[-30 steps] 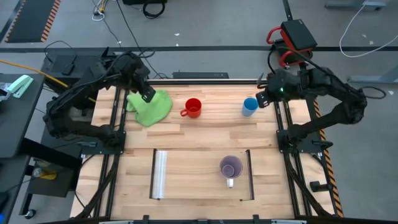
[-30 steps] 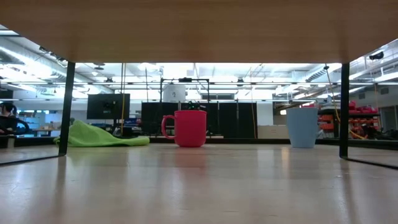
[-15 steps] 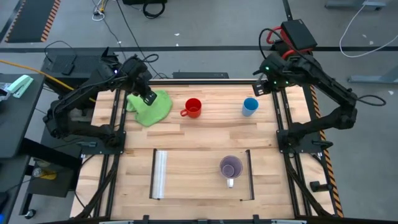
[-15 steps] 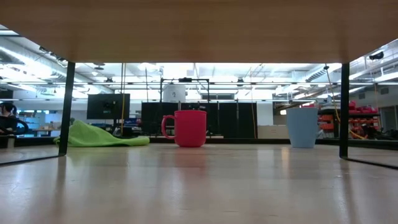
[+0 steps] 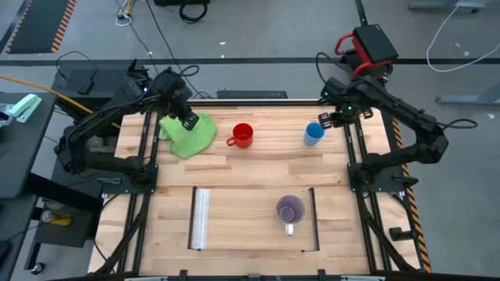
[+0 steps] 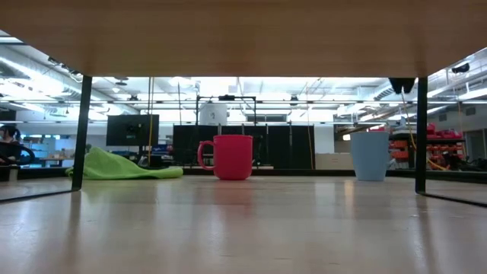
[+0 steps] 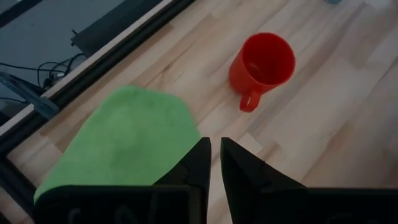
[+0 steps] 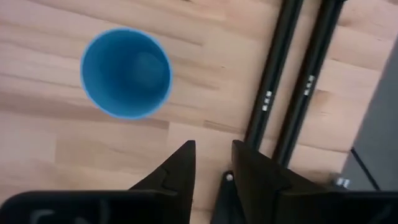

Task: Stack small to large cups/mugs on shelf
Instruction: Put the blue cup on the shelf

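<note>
Purple mug (image 5: 290,210) upright on shelf (image 5: 234,218); handle toward table's near edge

purple mug (image 5: 290,211): you can't see it in the low view.
shelf (image 6: 243,34): its top is cut off there.
right gripper (image 6: 402,84): you see only a dark tip.
green cloth (image 7: 118,149): your left gripper's fingers (image 7: 198,163) hide part.

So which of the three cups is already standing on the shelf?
The purple mug stands on the shelf. The red mug and blue cup are on the table behind.
</note>
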### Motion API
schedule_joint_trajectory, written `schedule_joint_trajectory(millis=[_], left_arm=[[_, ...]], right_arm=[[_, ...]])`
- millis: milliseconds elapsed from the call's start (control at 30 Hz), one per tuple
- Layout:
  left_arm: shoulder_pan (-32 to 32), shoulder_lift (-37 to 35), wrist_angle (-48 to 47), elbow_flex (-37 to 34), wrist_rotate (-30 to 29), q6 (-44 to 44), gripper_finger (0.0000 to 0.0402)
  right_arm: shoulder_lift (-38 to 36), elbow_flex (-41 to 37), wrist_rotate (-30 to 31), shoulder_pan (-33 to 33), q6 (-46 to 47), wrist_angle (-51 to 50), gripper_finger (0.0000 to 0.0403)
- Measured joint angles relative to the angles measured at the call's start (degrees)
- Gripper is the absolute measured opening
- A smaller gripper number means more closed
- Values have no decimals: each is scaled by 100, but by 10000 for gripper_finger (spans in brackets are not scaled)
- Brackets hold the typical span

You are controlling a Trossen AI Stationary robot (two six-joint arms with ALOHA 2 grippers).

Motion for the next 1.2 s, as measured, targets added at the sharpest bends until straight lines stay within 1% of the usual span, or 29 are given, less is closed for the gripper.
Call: schedule_joint_trajectory(millis=[300,400,600,933,1200], left_arm=[[0,0,-9,0,-1,-4,52],[0,0,-9,0,-1,-7,53],[0,0,-12,0,-1,-17,53],[-1,0,-12,0,-3,-13,57],[0,0,-14,0,-3,-3,58]], right_arm=[[417,-447,-532,-11,-181,1200,118],[526,-548,-573,-13,-246,1451,115],[720,-584,-448,-130,-303,1471,110],[1060,-584,-442,-251,-539,1524,110],[1168,-584,-466,-302,-599,1707,110]])
